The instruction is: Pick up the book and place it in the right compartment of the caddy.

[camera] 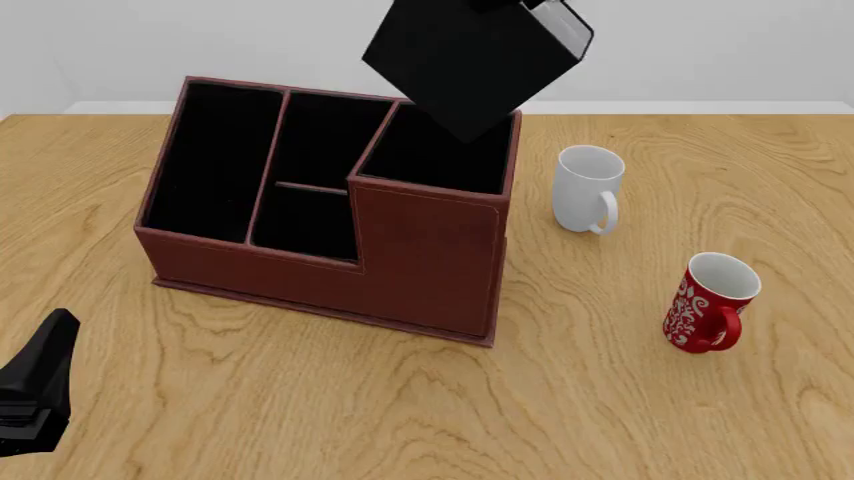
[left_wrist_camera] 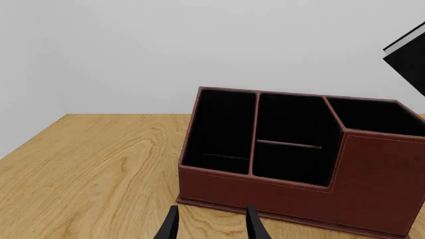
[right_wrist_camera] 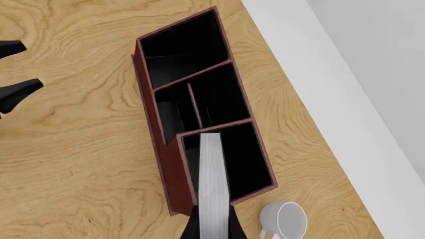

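The black book (camera: 467, 60) with white page edges (right_wrist_camera: 214, 184) hangs tilted in the air, one corner pointing down over the right compartment (camera: 434, 158) of the reddish-brown caddy (camera: 400, 260). My right gripper (right_wrist_camera: 213, 221) is shut on the book, with a dark finger showing on each side of it. In the left wrist view a corner of the book (left_wrist_camera: 408, 57) shows above the caddy (left_wrist_camera: 371, 184). My left gripper (left_wrist_camera: 212, 226) is open and holds nothing, low over the table in front of the caddy's left end (camera: 51, 345).
A white mug (camera: 587, 188) stands right of the caddy, and a red patterned mug (camera: 707, 303) stands nearer and further right. The caddy's long left slot (camera: 214, 160) and two small middle sections (camera: 310, 190) are black inside. A white wall runs behind the wooden table (camera: 641, 400).
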